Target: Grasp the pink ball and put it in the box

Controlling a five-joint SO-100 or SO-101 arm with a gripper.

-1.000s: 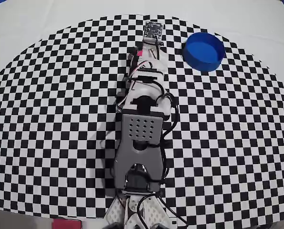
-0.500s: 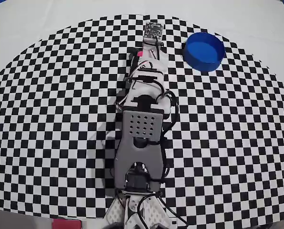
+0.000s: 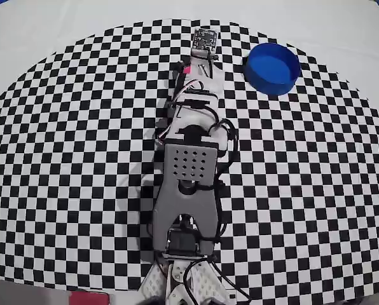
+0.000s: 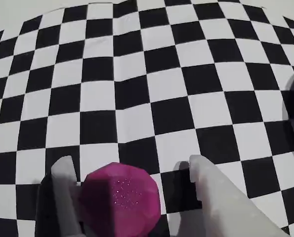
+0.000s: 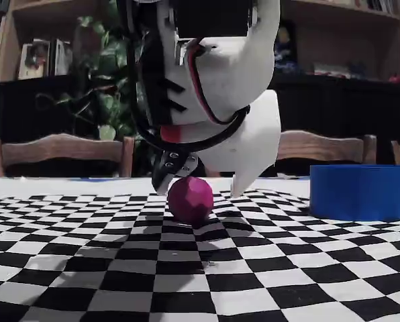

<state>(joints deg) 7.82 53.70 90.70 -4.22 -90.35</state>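
The arm has reached slightly farther, so the open end effector now straddles the ungrasped pink ball, ready to close

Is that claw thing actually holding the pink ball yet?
Not yet. The pink ball rests on the checkered cloth between the open end effector fingers, with a gap on one side.
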